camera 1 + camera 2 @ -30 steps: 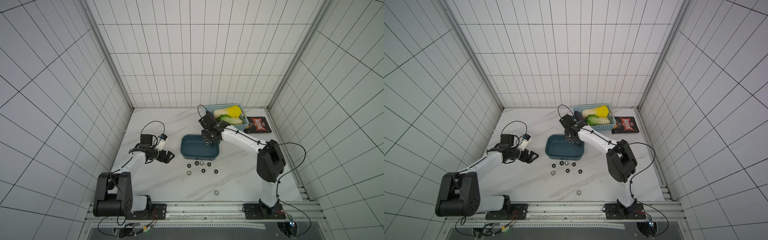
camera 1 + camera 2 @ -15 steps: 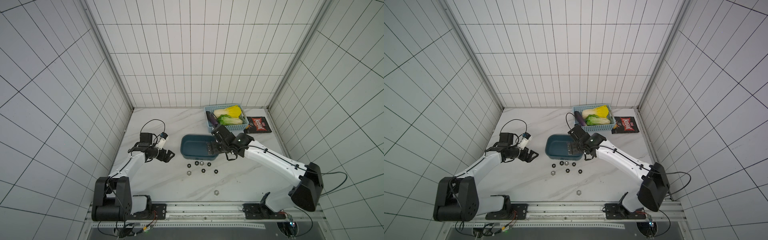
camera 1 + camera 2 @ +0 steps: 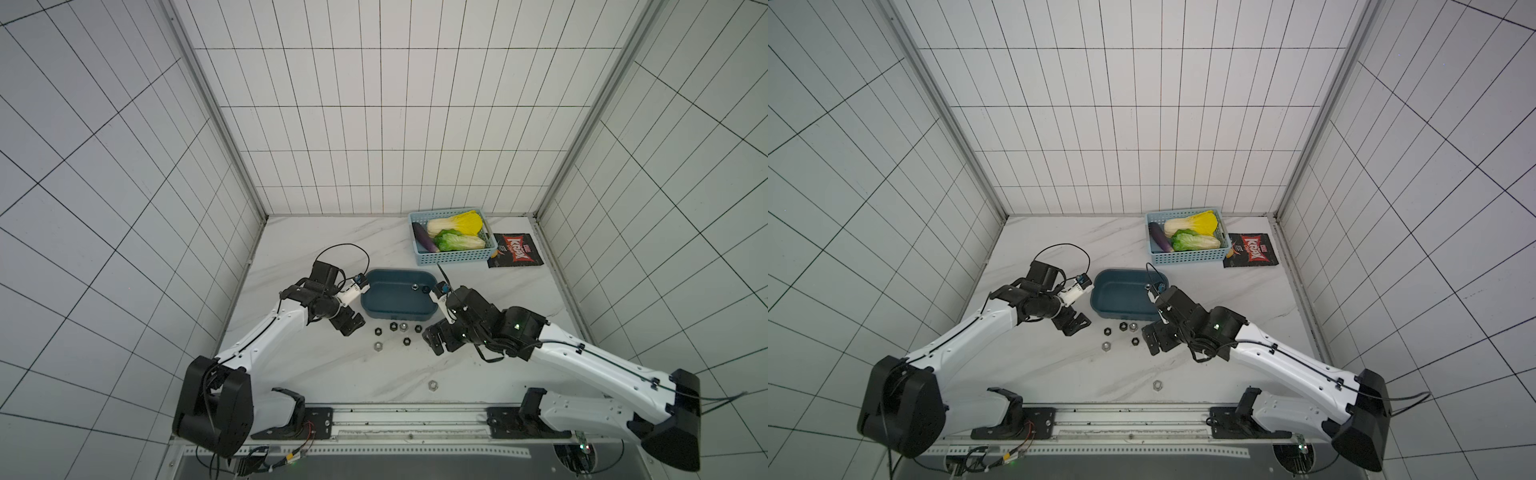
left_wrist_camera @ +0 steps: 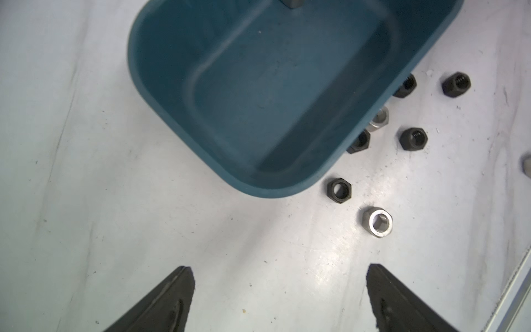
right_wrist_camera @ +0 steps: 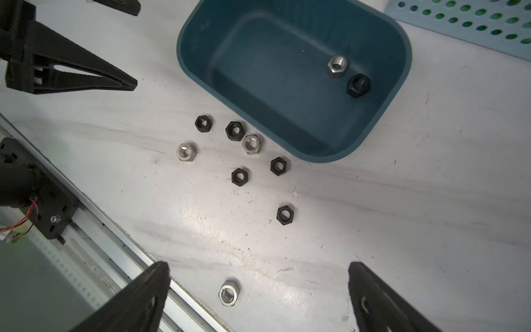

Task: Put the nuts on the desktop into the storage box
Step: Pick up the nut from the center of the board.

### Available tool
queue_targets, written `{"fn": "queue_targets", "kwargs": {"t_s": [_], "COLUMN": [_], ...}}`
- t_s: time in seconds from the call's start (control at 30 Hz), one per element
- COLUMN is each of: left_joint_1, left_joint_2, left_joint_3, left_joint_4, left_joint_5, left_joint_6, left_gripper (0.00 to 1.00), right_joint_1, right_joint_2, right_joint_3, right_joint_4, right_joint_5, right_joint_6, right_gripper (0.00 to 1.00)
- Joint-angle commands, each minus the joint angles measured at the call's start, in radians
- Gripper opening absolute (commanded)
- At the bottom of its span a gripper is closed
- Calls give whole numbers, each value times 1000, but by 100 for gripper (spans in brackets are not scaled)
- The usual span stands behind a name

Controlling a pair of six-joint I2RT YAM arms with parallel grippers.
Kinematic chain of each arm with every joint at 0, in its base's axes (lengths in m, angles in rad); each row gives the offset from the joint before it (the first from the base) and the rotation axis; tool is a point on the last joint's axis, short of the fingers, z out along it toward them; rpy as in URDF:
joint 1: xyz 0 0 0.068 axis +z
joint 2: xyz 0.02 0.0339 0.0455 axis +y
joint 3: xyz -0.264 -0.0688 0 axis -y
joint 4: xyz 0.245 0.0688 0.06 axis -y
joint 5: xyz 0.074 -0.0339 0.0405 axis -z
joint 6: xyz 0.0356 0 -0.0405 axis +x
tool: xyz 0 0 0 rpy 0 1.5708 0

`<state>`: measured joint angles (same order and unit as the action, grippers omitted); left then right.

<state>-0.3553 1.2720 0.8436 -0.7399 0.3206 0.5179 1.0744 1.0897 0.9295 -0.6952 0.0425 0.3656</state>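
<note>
Your left tool (image 4: 279, 267) and right tool (image 5: 257, 266) hang spread, empty, over the desk (image 5: 402, 230); two nuts (image 5: 337, 65) lie in the box (image 5: 319, 157); eight more sit outside, most just beside it, so carries are short.

The only legible print is on the black snack packet (image 3: 515, 254) lying on the desktop (image 3: 332, 232), right of centre in both top views (image 3: 1250, 250). Its slanted red, white-edged lettering seems to read "KRAX". The smaller marks around it are too small to read.
</note>
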Motion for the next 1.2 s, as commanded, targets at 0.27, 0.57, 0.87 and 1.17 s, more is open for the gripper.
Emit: {"fn": "queue_targets", "kwargs": {"t_s": [0.27, 0.57, 0.87, 1.17], "left_joint_1": [-252, -356, -372, -384], "left_joint_2": [26, 131, 243, 296], "left_joint_3": [32, 20, 13, 7], "left_joint_4": [-134, -68, 11, 61], "left_joint_5": [-32, -83, -97, -116], "left_joint_6": [59, 45, 27, 17], "left_gripper": [97, 94, 84, 69], "right_joint_1": [62, 102, 137, 147], "right_joint_2": [-146, -382, -470, -384], "right_joint_3": [-191, -475, -611, -612], "right_joint_4": [110, 376, 452, 477], "right_joint_5": [-13, -83, -14, -27], "right_joint_6": [20, -87, -119, -126], "right_gripper": [100, 100, 100, 100]}}
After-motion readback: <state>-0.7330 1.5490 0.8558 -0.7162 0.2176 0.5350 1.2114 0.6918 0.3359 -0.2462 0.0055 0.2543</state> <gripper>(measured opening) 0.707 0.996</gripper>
